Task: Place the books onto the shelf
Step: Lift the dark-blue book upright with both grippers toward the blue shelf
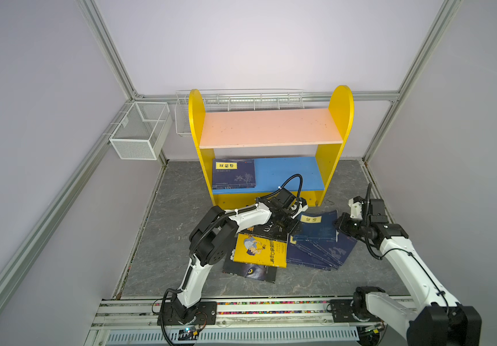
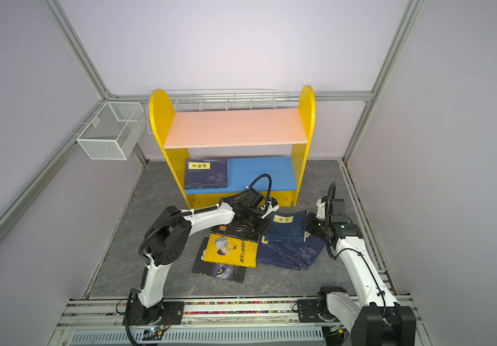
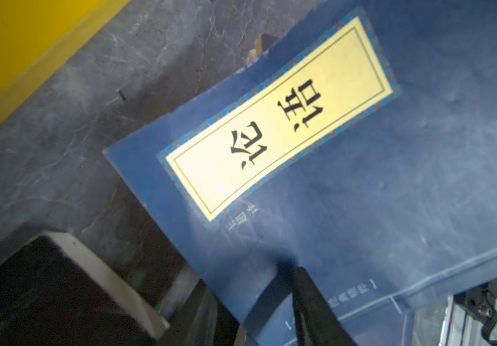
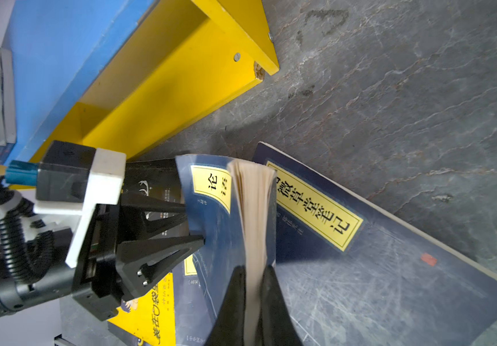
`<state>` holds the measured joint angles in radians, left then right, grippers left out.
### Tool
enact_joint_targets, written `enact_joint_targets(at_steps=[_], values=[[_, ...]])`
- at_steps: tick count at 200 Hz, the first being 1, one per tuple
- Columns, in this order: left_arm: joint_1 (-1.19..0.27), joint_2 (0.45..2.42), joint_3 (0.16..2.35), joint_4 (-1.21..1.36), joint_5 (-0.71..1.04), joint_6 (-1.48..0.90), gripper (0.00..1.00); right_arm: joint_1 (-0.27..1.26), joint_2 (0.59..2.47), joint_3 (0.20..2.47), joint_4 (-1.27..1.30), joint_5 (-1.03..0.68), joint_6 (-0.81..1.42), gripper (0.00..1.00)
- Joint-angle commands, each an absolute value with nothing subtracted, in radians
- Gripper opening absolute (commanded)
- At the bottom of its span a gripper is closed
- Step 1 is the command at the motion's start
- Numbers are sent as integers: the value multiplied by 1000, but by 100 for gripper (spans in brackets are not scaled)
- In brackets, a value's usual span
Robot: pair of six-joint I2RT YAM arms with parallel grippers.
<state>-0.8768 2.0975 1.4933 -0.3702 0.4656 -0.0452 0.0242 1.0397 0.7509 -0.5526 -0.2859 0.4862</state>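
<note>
The right gripper (image 4: 253,268) is clamped on the page edge of a navy book (image 4: 215,230), holding that edge raised above the pile of books (image 1: 316,253) on the grey tabletop (image 1: 181,215). The left gripper (image 4: 194,224), jaws apart, has its fingertips at that book's opposite edge. Behind both stands the shelf (image 1: 341,107), with shelved books (image 1: 233,176) flat on its blue lower board (image 1: 289,173).

- shelf (image 1: 341,113): upright, with yellow round-topped sides, a pink upper board and a blue lower board.
- navy stack (image 1: 234,174): lies flat at the lower board's left end.
- labelled navy book (image 1: 322,227): on the floor before the shelf, one edge raised, over the fanned navy books (image 1: 325,257).
- black book (image 1: 274,232), yellow cartoon book (image 1: 259,250) and wolf-eye book (image 1: 250,272): overlapping, just beside.
</note>
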Motion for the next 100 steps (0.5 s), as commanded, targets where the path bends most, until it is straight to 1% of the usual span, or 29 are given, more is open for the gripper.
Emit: enact_joint_targets(at_steps=[1, 17, 40, 74, 78, 100], values=[[-837, 1996, 1440, -240, 561, -136, 56, 36, 991, 800, -551, -366, 442, 6], [-790, 1925, 1376, -136, 604, -223, 64, 35, 966, 811, -533, -418, 427, 6], [-695, 1813, 1226, 116, 680, -433, 74, 36, 940, 831, -474, -533, 439, 6], [-547, 1690, 987, 466, 793, -727, 79, 50, 919, 872, -402, -657, 482, 6], [-532, 1677, 959, 498, 803, -755, 79, 53, 918, 903, -394, -667, 488, 6], [-466, 1618, 822, 703, 867, -897, 81, 79, 930, 950, -348, -680, 520, 6]])
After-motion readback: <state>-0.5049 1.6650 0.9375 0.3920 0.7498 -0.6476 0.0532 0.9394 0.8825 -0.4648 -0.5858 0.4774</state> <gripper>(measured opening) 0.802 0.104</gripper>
